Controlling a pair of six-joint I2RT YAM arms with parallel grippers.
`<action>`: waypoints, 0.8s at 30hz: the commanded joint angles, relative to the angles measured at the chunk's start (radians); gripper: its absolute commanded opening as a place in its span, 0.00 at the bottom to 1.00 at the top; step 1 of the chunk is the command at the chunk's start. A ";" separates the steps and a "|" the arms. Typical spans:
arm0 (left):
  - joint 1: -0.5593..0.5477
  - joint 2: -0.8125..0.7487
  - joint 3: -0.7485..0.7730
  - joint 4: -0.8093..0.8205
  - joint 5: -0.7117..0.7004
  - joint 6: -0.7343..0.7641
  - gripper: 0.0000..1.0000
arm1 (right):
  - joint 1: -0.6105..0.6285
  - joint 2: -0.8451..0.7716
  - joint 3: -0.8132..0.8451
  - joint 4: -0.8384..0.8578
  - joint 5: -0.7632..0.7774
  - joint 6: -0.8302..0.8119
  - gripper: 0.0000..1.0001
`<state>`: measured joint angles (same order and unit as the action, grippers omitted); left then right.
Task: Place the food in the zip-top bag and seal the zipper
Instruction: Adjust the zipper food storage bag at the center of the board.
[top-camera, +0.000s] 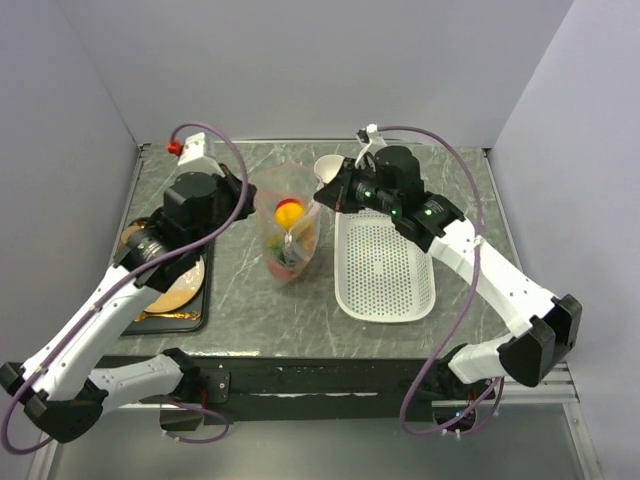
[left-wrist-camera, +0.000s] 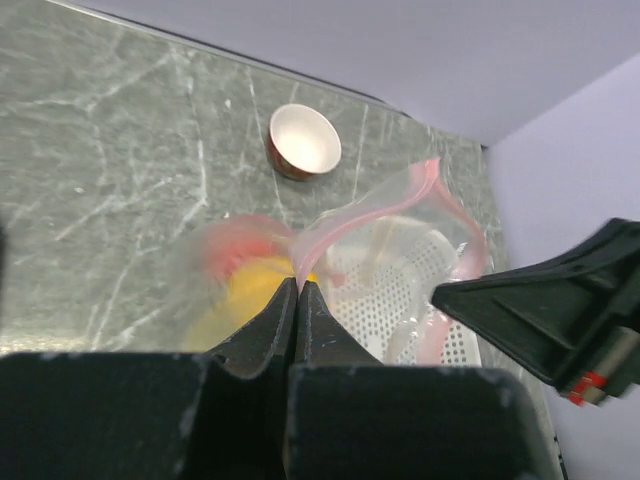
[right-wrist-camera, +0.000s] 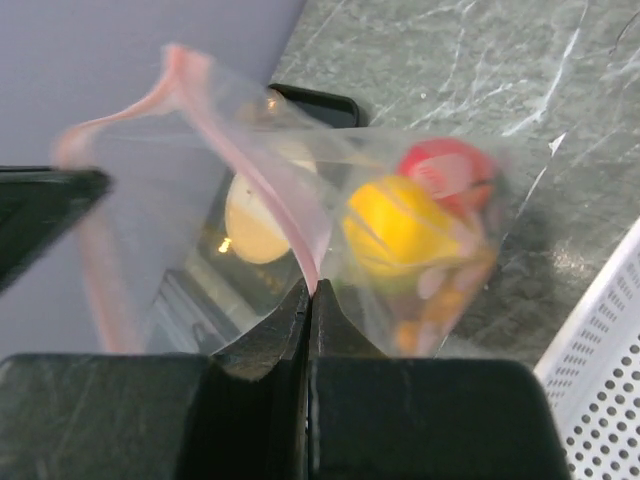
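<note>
Since the food (top-camera: 289, 212) already lies inside the bag (top-camera: 288, 225), held up over the table (top-camera: 240, 300) between both arms, sealing looks like the step in hand. The left gripper (left-wrist-camera: 298, 285) and right gripper (right-wrist-camera: 312, 290) each pinch the pink zipper (right-wrist-camera: 255, 165), which gapes between them. Next it likely needs pulling taut and pressing closed. Count: one bag, one basket (top-camera: 385, 285), one cup (left-wrist-camera: 303, 140), and perhaps four or five food pieces, though blur hides some.
</note>
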<state>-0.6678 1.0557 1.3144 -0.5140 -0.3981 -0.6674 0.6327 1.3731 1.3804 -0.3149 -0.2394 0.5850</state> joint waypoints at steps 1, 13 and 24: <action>0.008 -0.031 0.055 -0.012 -0.071 0.032 0.01 | 0.010 0.075 0.054 -0.012 -0.049 -0.008 0.00; 0.020 0.116 -0.053 0.034 0.175 0.022 0.01 | 0.012 0.116 -0.092 0.030 -0.002 0.032 0.00; 0.020 0.243 -0.130 0.169 0.390 -0.024 0.01 | 0.007 0.040 -0.267 -0.036 0.219 0.093 0.46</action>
<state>-0.6483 1.3125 1.1595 -0.4431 -0.0803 -0.6781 0.6418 1.4879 1.1461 -0.3313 -0.1623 0.6582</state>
